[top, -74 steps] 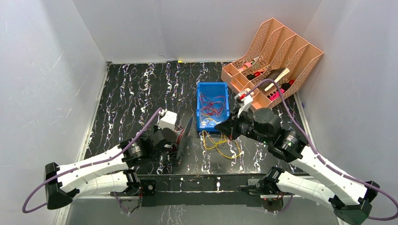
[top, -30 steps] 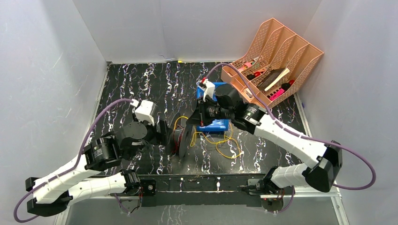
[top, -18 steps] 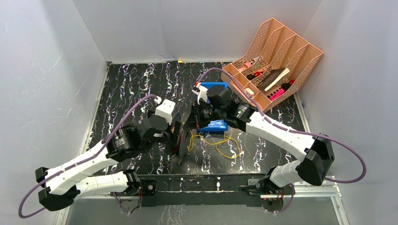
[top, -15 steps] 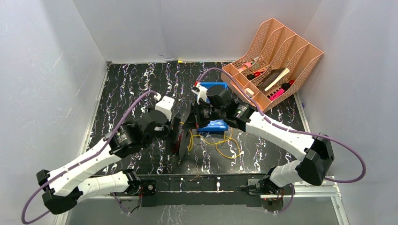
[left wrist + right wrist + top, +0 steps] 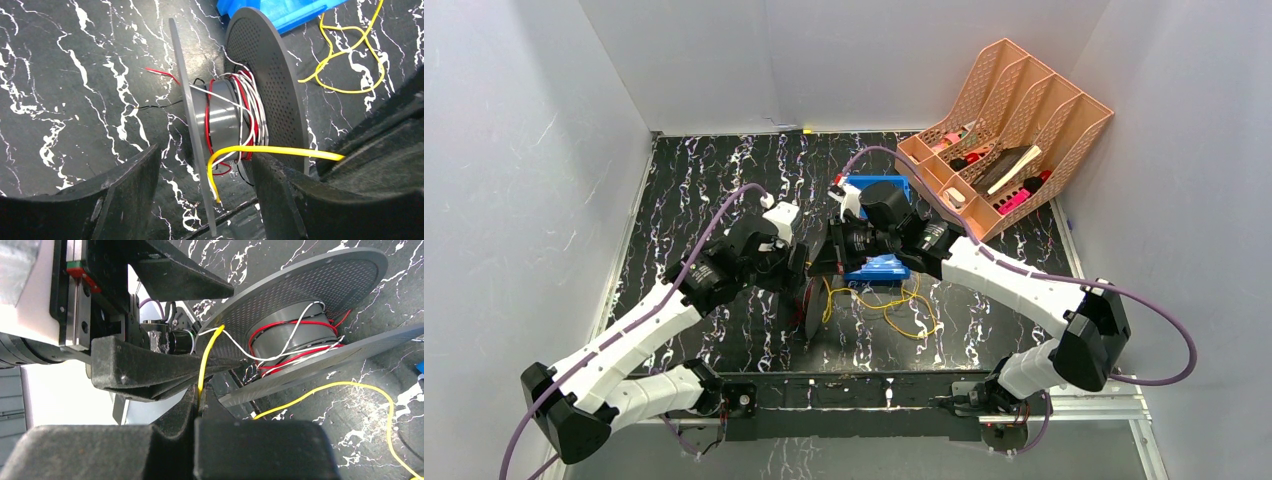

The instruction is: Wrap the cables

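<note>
A grey spool (image 5: pixel 812 305) with two perforated discs stands on edge on the black marbled table, red and white wires wound on its core (image 5: pixel 225 115). My left gripper (image 5: pixel 205 155) is open. Its fingers (image 5: pixel 125 195) stand either side of the spool's thin near disc, with a gap showing on the left. My right gripper (image 5: pixel 199 392) is shut on a yellow cable (image 5: pixel 205 360) just beside the spool (image 5: pixel 290 335). That yellow cable (image 5: pixel 280 149) crosses the core, and its free end hangs down. The rest of the cable lies in loose loops (image 5: pixel 894 310) on the table.
A blue bin (image 5: pixel 884 268) sits just behind the spool, mostly hidden under my right arm; its corner (image 5: pixel 280 12) shows in the left wrist view. An orange file rack (image 5: pixel 1014 120) holding small items stands at the back right. White walls close in three sides.
My left gripper has moved only a little, closing in on the spool. My right gripper has shifted slightly left over the spool, still pinching the yellow cable.
</note>
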